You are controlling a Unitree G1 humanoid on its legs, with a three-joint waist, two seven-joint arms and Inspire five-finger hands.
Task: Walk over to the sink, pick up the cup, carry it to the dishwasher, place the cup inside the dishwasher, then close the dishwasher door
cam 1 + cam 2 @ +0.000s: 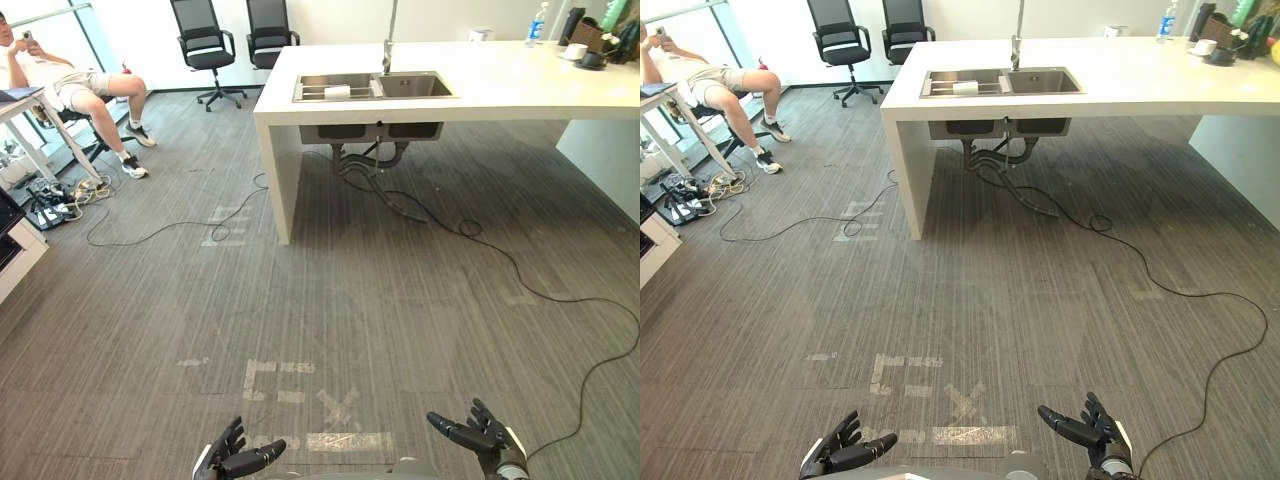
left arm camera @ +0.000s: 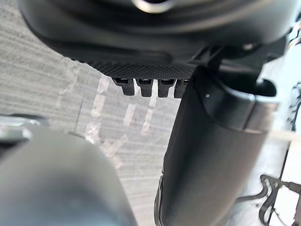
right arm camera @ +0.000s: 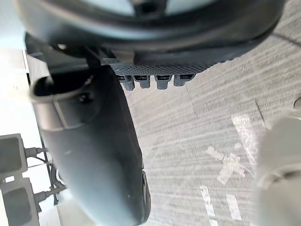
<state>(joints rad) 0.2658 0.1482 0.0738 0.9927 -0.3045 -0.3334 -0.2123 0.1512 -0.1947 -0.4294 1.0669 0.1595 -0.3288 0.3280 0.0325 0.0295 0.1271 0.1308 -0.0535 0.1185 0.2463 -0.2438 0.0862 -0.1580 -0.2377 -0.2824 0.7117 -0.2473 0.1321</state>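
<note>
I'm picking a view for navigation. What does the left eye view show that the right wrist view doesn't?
Left eye view, not the wrist: a white object in the sink, a seated person and the left hand. Right wrist view, not the eye: a close look along the thumb. Both: the open right hand and taped floor.

**Dark hands, pale trim**

At seven o'clock in the left eye view, the left hand (image 1: 232, 458) was black with a white strip along its outer edge. The right hand (image 1: 478, 435), at five o'clock, matched it above a silver-grey wrist. Up close, each showed a dimpled black palm edge, a row of squared fingers (image 2: 144, 85) and a thick, smooth thumb (image 3: 89, 155) bearing one small screw.
</note>
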